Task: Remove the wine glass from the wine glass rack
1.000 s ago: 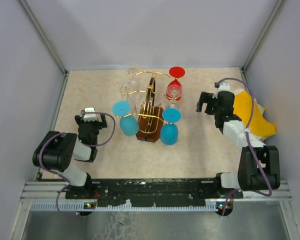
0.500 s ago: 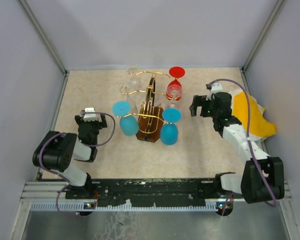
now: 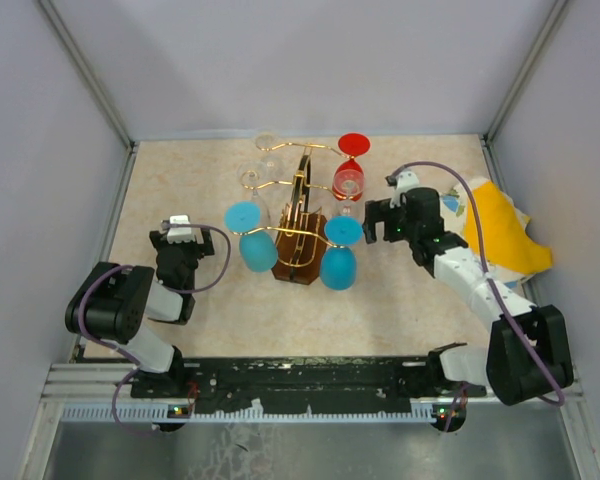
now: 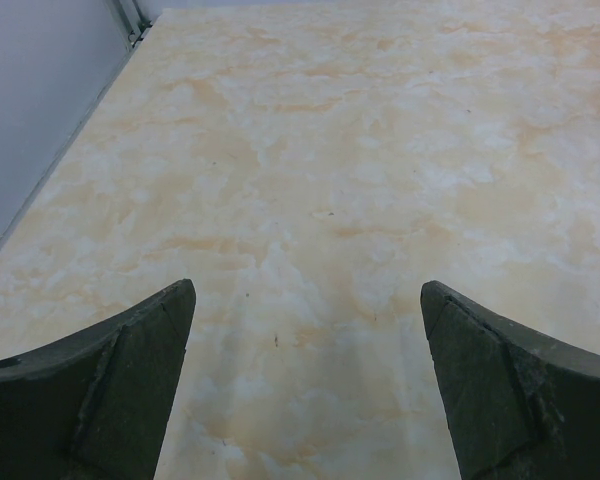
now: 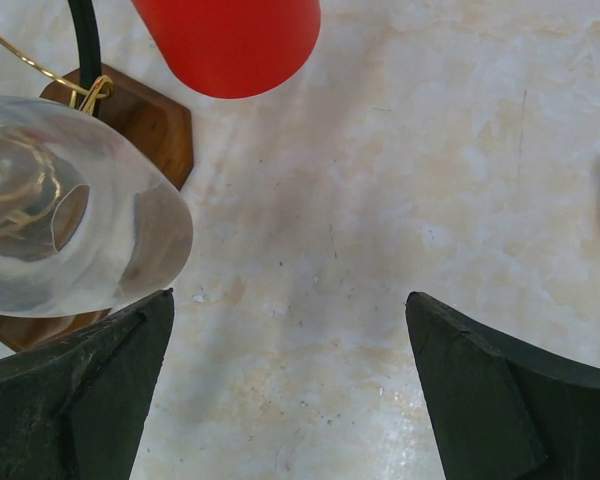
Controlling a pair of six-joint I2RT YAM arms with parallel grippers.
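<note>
The gold wire wine glass rack (image 3: 302, 205) stands on its dark brown base (image 3: 302, 262) mid-table. Two blue glasses (image 3: 250, 235) (image 3: 338, 255) hang on its near arms, a red glass (image 3: 350, 172) at the back right, and clear glasses (image 3: 263, 150) at the back left. My right gripper (image 3: 372, 222) is open and empty just right of the rack, between the red and near blue glasses. In the right wrist view my open right gripper (image 5: 290, 295) faces a clear glass bowl (image 5: 70, 210), a red glass (image 5: 230, 40) and the wooden base (image 5: 145, 125). My left gripper (image 3: 177, 232) is open and empty, left of the rack.
A yellow cloth (image 3: 505, 228) lies at the table's right edge behind the right arm. Grey walls enclose the table on three sides. The left wrist view shows my left gripper (image 4: 308, 284) over bare marbled tabletop (image 4: 330, 150).
My right arm has swung left from beside the yellow cloth to close by the rack's right side. The left arm and the glasses have not moved.
</note>
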